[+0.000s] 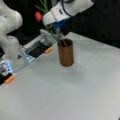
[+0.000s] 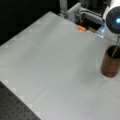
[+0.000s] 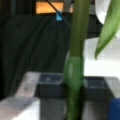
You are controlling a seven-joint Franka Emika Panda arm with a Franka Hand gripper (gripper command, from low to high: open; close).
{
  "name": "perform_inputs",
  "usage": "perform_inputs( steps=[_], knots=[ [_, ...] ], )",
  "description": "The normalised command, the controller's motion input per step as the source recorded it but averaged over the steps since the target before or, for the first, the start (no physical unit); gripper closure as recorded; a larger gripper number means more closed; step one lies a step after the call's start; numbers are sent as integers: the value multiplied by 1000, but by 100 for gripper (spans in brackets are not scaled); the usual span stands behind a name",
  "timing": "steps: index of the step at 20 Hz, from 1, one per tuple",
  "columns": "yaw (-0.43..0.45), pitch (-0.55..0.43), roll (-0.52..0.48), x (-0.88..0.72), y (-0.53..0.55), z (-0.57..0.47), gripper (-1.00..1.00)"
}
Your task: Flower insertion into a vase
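Filling the wrist view from top to bottom, the flower's green stem [image 3: 75, 62] stands close against my camera, with a long leaf [image 3: 108, 27] hanging at the upper right of that view and my grey fingers with dark pads closed on it from both sides. Up at a front view's top my gripper [image 1: 57, 29] hangs tilted just above the vase [image 1: 66, 53], its blue part showing under the white wrist housing. My fingers are closed on the stem, which runs slanting down from them; its lower end passes over the rim and into the dark inside of the vase, resting against the rim's near side. The red bloom [image 1: 38, 16] sticks out above and toward that view's left of my wrist, with green leaves beside it. The vase stands upright on the white table [image 1: 62, 95], near the table's far edge in that view. In a front view the same copper-brown cylinder [image 2: 110, 62] sits at the right edge of the picture, a thin stem [image 2: 114, 51] leaning inside its mouth, and the round end of my arm [image 2: 113, 18] with a blue light hovers above it. An orange tab [image 2: 81, 28] lies near the far edge of the table.
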Motion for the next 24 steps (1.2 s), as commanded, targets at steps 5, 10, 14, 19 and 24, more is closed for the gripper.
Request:
perform_inputs(
  steps=[5, 10, 14, 19, 24],
  knots=[
    [31, -39, -180, 239, 30, -315, 100],
    [4, 15, -208, 257, -8, -273, 100],
    [-30, -8, -203, 306, 25, -272, 100],
    [-27, -5, -212, 312, 54, -195, 100],
    [-20, -20, -171, 323, -11, -134, -100]
  ],
)
